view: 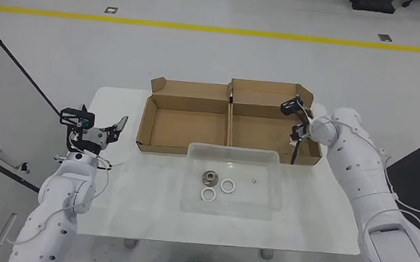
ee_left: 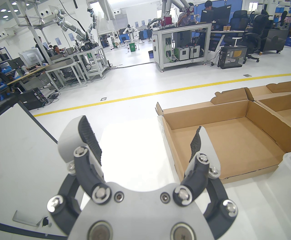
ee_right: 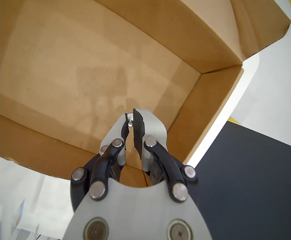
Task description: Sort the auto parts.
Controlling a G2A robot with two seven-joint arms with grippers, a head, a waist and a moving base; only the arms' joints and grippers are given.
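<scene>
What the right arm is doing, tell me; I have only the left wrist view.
Observer: The right gripper hangs over the cardboard box on the robot's right.
Operator: Report its load.
Observer: Its fingers are shut on a small silvery pin.
Operator: List what lies in the tray.
Observer: The clear tray holds a dark round part, two white rings and a tiny piece.
</scene>
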